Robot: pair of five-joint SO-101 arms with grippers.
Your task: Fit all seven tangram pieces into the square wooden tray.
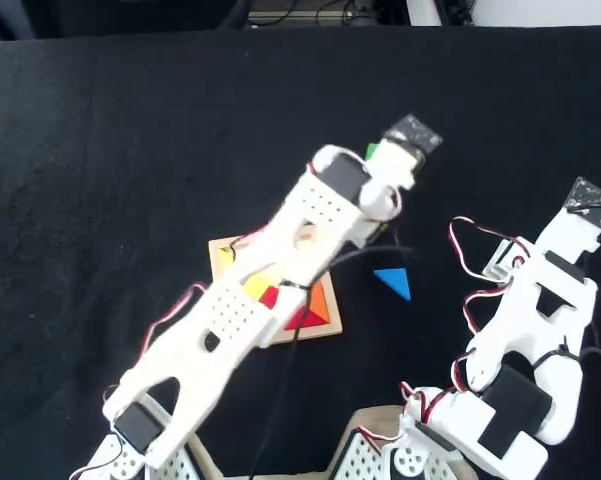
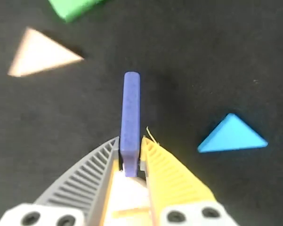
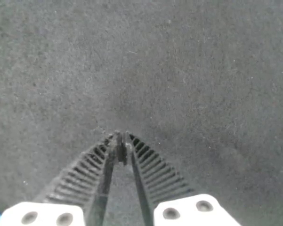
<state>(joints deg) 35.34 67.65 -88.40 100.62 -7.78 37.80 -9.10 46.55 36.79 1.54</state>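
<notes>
Spanning the whole field, the black table (image 1: 100,150) is bearing both arms and every piece. The left arm (image 1: 280,260) is stretching diagonally over the square wooden tray (image 1: 223,252) and hiding much of it, while the right arm (image 1: 530,310) is standing folded well apart at the other side. The tray is lying near the table's middle and is holding a yellow piece (image 1: 256,284), an orange piece (image 1: 322,298) and a red piece (image 1: 302,318); what else is lying under the arm cannot be told. Beyond the tray, a green piece (image 2: 73,7), a pale triangle (image 2: 40,54) and a blue triangle (image 2: 232,135) are lying loose on the cloth. The left gripper (image 2: 130,141) is pinching a violet-blue piece (image 2: 131,103) edge-on above the cloth, between those loose pieces. The right gripper (image 3: 118,141) is hanging over bare cloth, fingers pressed together on nothing. The step in hand is judged to be the carrying of this piece; the next move is calling for swinging it to the tray, turning it flat and matching it to a free gap.
</notes>
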